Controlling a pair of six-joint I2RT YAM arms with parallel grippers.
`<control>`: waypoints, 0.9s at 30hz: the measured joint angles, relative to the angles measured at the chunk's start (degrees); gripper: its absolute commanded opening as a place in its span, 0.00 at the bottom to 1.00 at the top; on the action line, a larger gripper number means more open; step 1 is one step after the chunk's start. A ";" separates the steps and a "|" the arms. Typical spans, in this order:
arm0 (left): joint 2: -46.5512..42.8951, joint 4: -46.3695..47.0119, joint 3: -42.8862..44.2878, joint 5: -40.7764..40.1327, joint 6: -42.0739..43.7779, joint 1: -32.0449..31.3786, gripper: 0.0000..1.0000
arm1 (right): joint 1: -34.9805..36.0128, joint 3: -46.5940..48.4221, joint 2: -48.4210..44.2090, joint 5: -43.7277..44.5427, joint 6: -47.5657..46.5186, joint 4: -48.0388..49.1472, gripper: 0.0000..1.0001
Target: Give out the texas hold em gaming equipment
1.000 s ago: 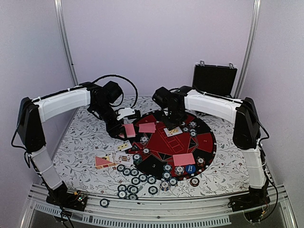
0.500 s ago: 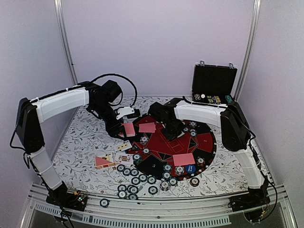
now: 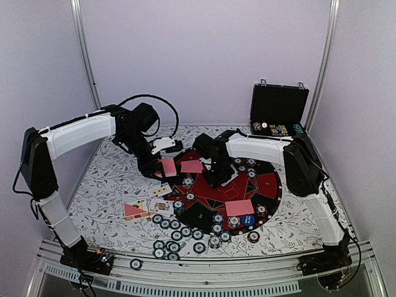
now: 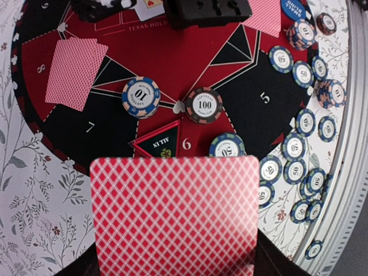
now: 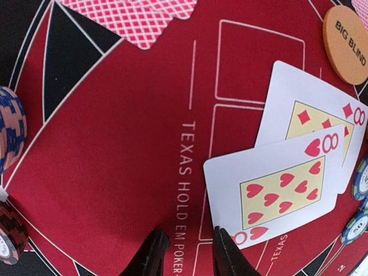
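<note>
2 cards (image 5: 270, 190) overlapping on mat (image 3: 204, 213) ctr, chips (image 3: 185, 232) along near edge, case (image 3: 278, 105) behind at rt

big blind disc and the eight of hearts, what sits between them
The eight of diamonds lies between the orange big blind disc and the eight of hearts, partly under it, seen in the right wrist view.

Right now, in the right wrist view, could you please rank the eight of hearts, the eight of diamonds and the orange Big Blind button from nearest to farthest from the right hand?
1. Eight of hearts: face up, just right of the right hand.
2. Eight of diamonds: partly under the first card, further up and right.
3. Orange Big Blind button: top right corner.
</note>
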 measured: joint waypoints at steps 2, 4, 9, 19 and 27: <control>0.00 0.00 0.00 0.00 0.00 0.00 0.16 | -0.87 -1.03 -0.50 -3.19 0.46 1.57 0.40; 0.00 -0.04 0.00 0.02 0.00 0.00 0.16 | -2.27 -4.11 -2.49 -7.21 1.31 4.61 0.43; 0.00 -0.20 0.22 0.02 0.00 0.00 0.16 | -7.85 -15.69 -11.91 -21.16 5.14 15.41 0.63; 0.42 -0.57 2.51 0.13 -0.42 -0.26 0.16 | -13.53 -36.70 -27.69 -52.30 23.15 51.95 0.85; 0.98 -0.42 3.78 0.79 -0.79 -0.79 0.16 | -7.78 -38.23 -21.14 -64.04 40.52 73.09 0.87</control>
